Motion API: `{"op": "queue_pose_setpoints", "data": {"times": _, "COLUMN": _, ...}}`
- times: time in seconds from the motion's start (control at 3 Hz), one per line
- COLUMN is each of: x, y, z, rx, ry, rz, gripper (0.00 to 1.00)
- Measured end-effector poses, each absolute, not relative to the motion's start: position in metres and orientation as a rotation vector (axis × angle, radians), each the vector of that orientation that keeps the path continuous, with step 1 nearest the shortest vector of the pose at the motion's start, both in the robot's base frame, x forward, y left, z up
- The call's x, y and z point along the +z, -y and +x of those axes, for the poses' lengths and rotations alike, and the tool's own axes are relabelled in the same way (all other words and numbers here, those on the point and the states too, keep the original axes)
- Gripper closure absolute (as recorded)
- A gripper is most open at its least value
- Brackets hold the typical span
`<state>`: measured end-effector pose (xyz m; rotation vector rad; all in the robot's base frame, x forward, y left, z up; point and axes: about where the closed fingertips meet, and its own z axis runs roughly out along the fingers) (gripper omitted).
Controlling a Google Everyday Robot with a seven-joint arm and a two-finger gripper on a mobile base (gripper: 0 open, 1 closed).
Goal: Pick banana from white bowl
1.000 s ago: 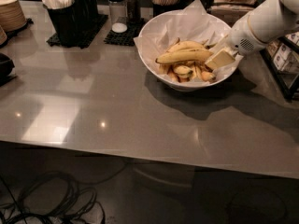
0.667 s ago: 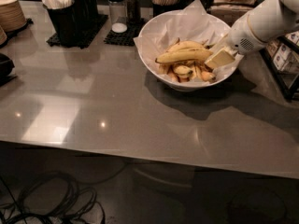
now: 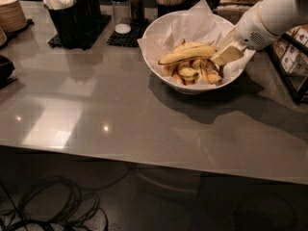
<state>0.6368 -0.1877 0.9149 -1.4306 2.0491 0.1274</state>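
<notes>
The white bowl (image 3: 153,52) stands on the grey counter at the back right, lined with crumpled white paper. The long yellow banana (image 3: 186,55) lies across the top of the pile in it, its tip pointing left. A shorter arched banana (image 3: 190,45) lies just behind it, with small stubby pieces (image 3: 188,71) below. My gripper (image 3: 226,53), on a white arm coming in from the upper right, is inside the bowl at the long banana's right end. I cannot tell whether it touches the banana.
A black caddy of white packets (image 3: 67,13) and two shakers (image 3: 123,6) stand at the back. A stack of brown dishes (image 3: 9,13) is far left. A black rack (image 3: 291,57) is at the right edge. Cables (image 3: 48,203) lie on the floor.
The gripper has edged slightly upward at the banana's right end. The long banana's right end has risen slightly too; the bowl has not visibly moved.
</notes>
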Motion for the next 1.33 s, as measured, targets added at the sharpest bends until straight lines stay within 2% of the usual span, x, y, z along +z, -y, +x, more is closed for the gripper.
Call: {"op": "queue_pose_setpoints", "data": {"times": 1.33, "x": 0.975, "y": 0.208, "z": 0.561, "rx": 0.362, "ry": -1.97, "rz": -1.484, "gripper": 1.0}}
